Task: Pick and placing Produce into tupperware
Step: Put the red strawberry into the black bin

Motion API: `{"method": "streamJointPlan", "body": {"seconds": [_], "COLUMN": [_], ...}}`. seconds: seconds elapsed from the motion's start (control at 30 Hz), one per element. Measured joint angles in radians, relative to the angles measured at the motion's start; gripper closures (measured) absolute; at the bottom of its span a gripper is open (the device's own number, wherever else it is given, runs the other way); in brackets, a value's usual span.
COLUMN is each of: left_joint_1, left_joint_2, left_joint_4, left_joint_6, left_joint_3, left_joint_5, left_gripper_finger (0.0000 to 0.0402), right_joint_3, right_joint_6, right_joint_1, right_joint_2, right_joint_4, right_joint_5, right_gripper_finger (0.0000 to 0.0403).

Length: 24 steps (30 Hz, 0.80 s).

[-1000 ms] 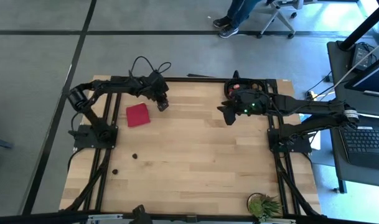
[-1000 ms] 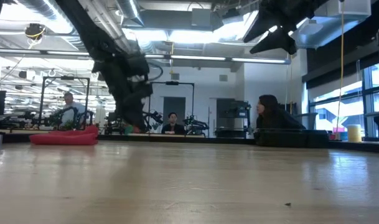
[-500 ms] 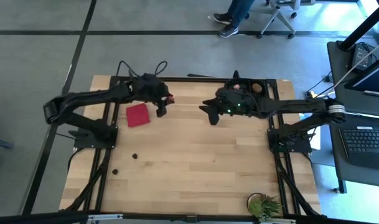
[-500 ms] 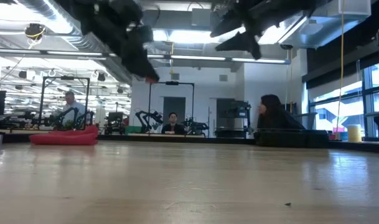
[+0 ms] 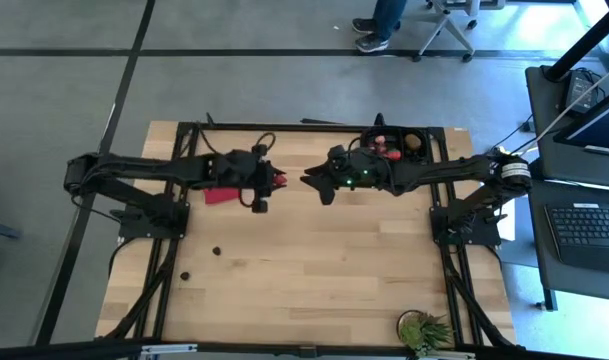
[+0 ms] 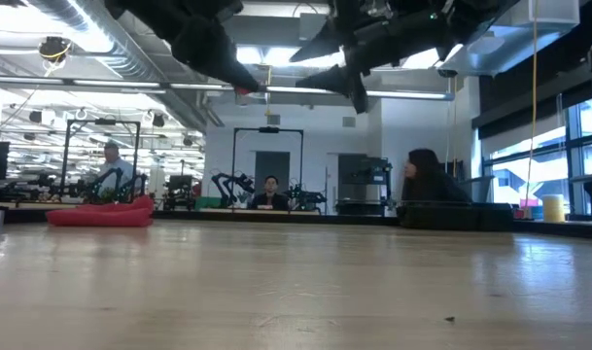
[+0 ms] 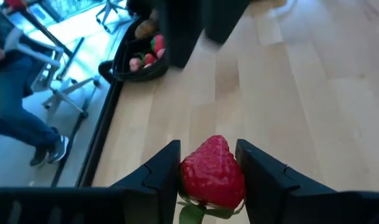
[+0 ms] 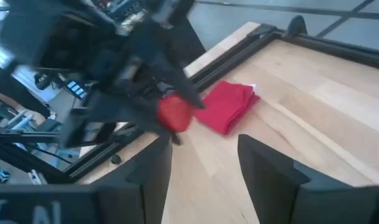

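My left gripper (image 5: pixel 275 181) is shut on a red strawberry (image 7: pixel 212 175), high above the table's middle. My right gripper (image 5: pixel 317 187) is open and faces it from the right, a short gap away; its wrist view shows the strawberry (image 8: pixel 174 113) ahead of its spread fingers. The black tupperware tray (image 5: pixel 395 145) sits at the far right edge of the table, under the right arm. It holds red pieces and a brown lump. Two tiny dark pieces (image 5: pixel 216 251) (image 5: pixel 184 273) lie on the wood near the left side. My left gripper pinches the strawberry by its two sides (image 7: pixel 188 177) between both fingers. The fingers slant down from the table's left. The pointed tip (image 7: pixel 217 140) sticks out ahead of the fingertips and the green leaves lie back toward the wrist. The strawberry is lifted clear of the table.
A flat red cloth (image 5: pixel 214 195) lies under the left arm, also seen as the red cloth (image 8: pixel 229 106) in the right wrist view. A spiky green plant (image 5: pixel 424 328) stands at the near right corner. Bare wood fills the middle and near part. People sit in the room beyond.
My left gripper has swung from the far side by the red cloth toward the table's middle and risen, carrying the strawberry. My right gripper has moved from the tray toward the table's left, closing on the left gripper. Both now face each other.
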Motion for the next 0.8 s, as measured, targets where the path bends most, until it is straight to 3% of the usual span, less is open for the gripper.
{"method": "streamJointPlan", "body": {"seconds": [0.27, 0.4, 0.8], "left_joint_1": [-0.097, -0.120, -0.124], "left_joint_2": [0.000, 0.000, 0.000], "left_joint_4": [0.037, 0.041, 0.040], "left_joint_6": [0.004, 0.006, 0.006], "left_joint_3": [0.000, 0.000, 0.000], "left_joint_5": [-0.044, -0.089, -0.092], "left_gripper_finger": [0.0263, 0.0264, 0.0260], "right_joint_3": [0.000, 0.000, 0.000], "right_joint_6": [-0.036, 0.033, -0.036], "right_joint_1": [0.000, 0.000, 0.001], "right_joint_2": [0.051, 0.057, 0.059], "right_joint_4": [0.057, 0.075, 0.072], "right_joint_5": [-0.016, -0.050, -0.049], "right_gripper_finger": [0.0214, 0.0189, 0.0130]}}
